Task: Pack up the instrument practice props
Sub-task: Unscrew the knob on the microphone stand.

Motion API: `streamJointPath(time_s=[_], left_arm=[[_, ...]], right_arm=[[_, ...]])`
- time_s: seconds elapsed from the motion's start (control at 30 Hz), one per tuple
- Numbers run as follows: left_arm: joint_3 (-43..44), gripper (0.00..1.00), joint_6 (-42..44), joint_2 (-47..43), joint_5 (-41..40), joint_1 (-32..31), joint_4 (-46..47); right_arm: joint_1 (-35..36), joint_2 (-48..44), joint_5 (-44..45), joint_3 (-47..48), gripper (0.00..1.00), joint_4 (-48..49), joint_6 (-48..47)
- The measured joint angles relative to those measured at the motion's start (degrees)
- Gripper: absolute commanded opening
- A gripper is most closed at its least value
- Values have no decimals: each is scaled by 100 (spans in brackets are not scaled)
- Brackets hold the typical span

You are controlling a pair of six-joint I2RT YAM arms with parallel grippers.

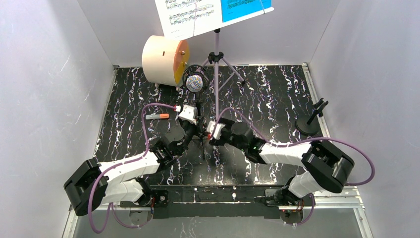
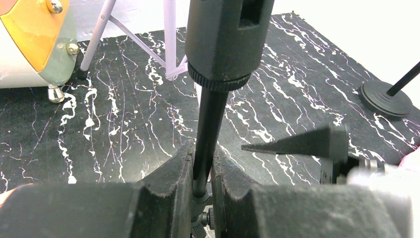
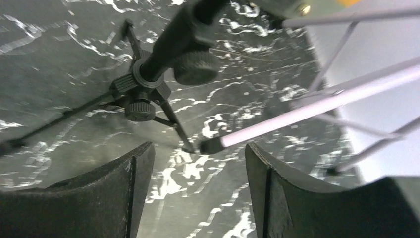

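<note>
At the far left, back by the wall, the cream drum point(image 1: 161, 59) lies on its side, with the small orange marker point(image 1: 157, 116) on the black marbled table point(image 1: 272, 99) in front of it. Just right of the marker, the left gripper point(image 2: 202, 171) has its fingers pressed onto the thin pole of a black mic tripod point(image 2: 208, 124), which stands upright near the middle of the table. The silver-headed microphone point(image 1: 194, 83) sits at the top of that pole. Behind it rises the lilac music rack point(image 1: 216, 74) on its spread legs, carrying a white page point(image 1: 185, 15) and a blue page point(image 1: 245, 9) up high. The right gripper point(image 3: 198, 153) hangs low just beside the tripod's foot with its fingers spread wide, holding nothing. From its wrist view, the tip of one lilac leg lies between the fingers, and the tripod's hub is a little beyond. Well apart, by the right edge, a black round-based stand point(image 1: 309, 123) stands alone.
</note>
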Motion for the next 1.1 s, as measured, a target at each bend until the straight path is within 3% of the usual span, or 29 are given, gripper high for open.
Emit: streamJointPath(time_s=[0.23, 0.43, 0.63, 0.87, 1.1], left_arm=[[0, 0, 0, 0, 2, 0, 0], [0, 0, 0, 0, 2, 0, 2], [0, 0, 0, 0, 4, 0, 2], [0, 0, 0, 0, 4, 0, 0], [0, 0, 0, 0, 4, 0, 0]], right_arm=[[-1071, -369, -1858, -26, 79, -11, 3296], [-1598, -293, -2922, -138, 78, 1049, 5751], [-1777, 354, -3318, -214, 76, 2258, 7805], [-1799, 1156, -3469, -212, 70, 3130, 9451], [-1797, 1644, -3615, -190, 63, 3829, 10310]])
